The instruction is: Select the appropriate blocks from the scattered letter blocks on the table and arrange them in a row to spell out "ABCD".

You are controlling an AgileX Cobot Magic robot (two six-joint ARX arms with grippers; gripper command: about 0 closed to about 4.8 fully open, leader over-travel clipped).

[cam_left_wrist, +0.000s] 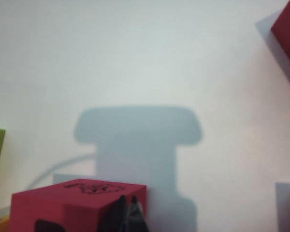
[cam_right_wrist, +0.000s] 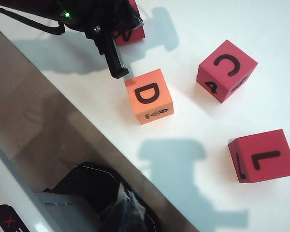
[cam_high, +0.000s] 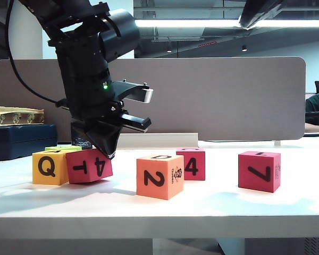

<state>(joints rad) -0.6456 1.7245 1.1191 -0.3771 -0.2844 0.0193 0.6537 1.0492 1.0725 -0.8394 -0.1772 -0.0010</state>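
Note:
A pink-red block marked T and 4 (cam_high: 89, 166) sits slightly tilted on the white table (cam_high: 149, 204), against the yellow Q block (cam_high: 50, 166). My left gripper (cam_high: 103, 151) is shut. Its tips (cam_left_wrist: 128, 207) rest against the right side of that pink-red block (cam_left_wrist: 63, 208) and hold nothing. The orange block (cam_high: 159, 177) shows 2 in front and D on top (cam_right_wrist: 149, 95). Behind it stands a pink-red block with 4 and C (cam_high: 191, 163) (cam_right_wrist: 227, 70). My right gripper (cam_right_wrist: 130, 208) hangs shut and empty, high over the grey partition.
A pink-red block marked 7 and L (cam_high: 259, 170) (cam_right_wrist: 262, 155) stands alone at the right. A lime-green block (cam_high: 64, 147) sits behind the yellow one. The grey partition (cam_high: 228, 95) closes the table's back edge. Blue boxes (cam_high: 21, 139) lie at the far left.

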